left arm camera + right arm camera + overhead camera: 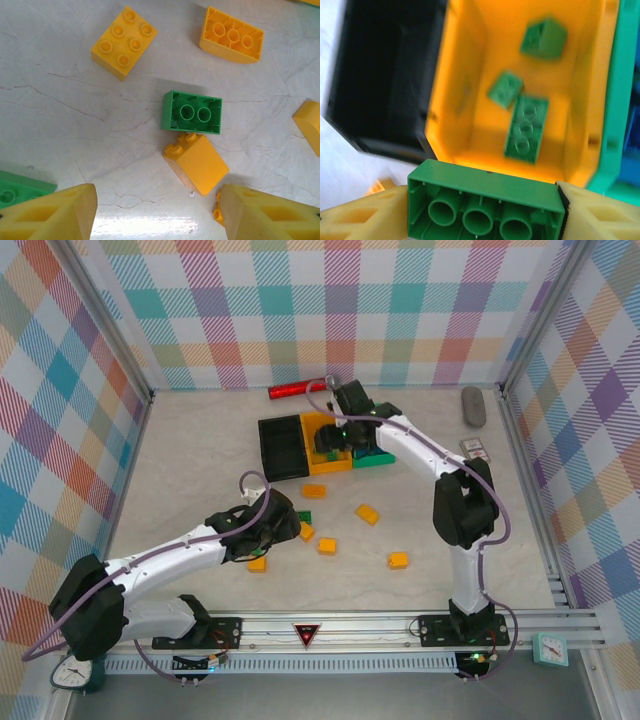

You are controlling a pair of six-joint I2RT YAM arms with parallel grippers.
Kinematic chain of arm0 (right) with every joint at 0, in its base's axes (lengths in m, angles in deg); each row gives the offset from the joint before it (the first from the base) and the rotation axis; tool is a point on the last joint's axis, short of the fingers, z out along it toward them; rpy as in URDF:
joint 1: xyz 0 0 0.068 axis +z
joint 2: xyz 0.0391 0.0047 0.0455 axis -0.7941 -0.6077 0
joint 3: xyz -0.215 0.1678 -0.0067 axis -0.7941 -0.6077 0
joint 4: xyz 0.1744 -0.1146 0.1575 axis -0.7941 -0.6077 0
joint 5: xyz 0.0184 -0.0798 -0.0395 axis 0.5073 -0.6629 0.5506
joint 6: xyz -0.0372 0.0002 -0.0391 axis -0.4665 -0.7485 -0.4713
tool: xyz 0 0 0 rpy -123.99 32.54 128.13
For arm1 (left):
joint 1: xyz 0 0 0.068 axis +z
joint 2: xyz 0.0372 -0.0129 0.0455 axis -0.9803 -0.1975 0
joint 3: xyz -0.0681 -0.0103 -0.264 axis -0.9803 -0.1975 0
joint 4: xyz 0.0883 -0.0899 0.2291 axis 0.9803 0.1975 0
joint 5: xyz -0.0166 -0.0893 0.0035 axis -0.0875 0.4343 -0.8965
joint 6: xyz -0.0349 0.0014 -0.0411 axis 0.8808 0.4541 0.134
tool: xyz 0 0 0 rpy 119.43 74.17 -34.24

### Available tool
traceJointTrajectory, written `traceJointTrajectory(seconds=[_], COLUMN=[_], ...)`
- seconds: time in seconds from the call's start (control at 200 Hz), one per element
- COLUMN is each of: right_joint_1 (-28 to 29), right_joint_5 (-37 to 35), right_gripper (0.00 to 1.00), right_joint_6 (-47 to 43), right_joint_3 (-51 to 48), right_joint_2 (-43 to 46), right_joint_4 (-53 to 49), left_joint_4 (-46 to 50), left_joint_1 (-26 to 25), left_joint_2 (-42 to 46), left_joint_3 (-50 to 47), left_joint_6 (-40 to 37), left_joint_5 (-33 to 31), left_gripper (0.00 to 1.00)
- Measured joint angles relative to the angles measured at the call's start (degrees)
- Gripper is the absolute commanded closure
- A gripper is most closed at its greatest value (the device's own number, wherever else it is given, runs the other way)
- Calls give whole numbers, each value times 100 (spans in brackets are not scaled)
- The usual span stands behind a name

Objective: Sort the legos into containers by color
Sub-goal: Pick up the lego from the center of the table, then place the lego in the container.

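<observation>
- Left wrist view: the left pincer (157, 220) hangs low over the counter (60, 110). Its two yellow fingers (55, 215) are wide apart with nothing between them.
- Just beyond the left finger, a green lego (20, 187) is cut off by the frame edge.
- Ahead and to the left sits a yellow six-stud lego (124, 42), studs up.
- Straight ahead of the gap lies an upturned green lego (192, 112), hollow side up. A tipped yellow lego (196, 162) touches its near edge, closer to the pincer.
- Ahead and to the right lies a curved yellow lego (231, 35), also hollow side up. A yellow piece (309, 125) sits at the far right edge.
- Right wrist view: the right pincer (482, 207) is clamped on a long green lego (485, 185), one finger at each short end. The brick's three hollow tubes face the camera.
- Ahead and to the left of this pincer stands the black bin (385, 75).
- Directly ahead and below is the orange-yellow bin (455, 75). It holds a flat green lego (526, 129) nearest the pincer, a small green lego (505, 89) just beyond, and a far green lego (544, 37).
- To the right, hard against that bin, stands the green bin (620, 75). Blurred blue shapes (631, 165) inside it may be blue legos.
- Top external view: a red cylinder (297, 390) lies beyond the right pincer, and a grey oval object (473, 405) lies well off to its right.
</observation>
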Motion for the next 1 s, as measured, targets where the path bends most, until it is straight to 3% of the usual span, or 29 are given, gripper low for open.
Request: traceJointTrajectory(seconds=[0.255, 0.445, 0.685, 1.0], right_joint_1=[0, 0, 0, 0], right_joint_5=[-284, -299, -286, -247], right_gripper=[25, 23, 23, 24], right_joint_6=[-81, -129, -168, -164], right_joint_3=[1873, 2149, 1012, -1510], right_joint_2=[-1333, -1606, -839, 1056], right_joint_4=[-452, -772, -549, 109], left_joint_4=[0, -26, -31, 205], left_joint_1=[-7, -57, -81, -83], left_joint_2=[0, -98, -400, -955], left_joint_3=[0, 0, 33, 732], left_joint_6=[24, 13, -98, -308], left_joint_5=[66, 179, 302, 232], left_gripper=[34, 33, 33, 26])
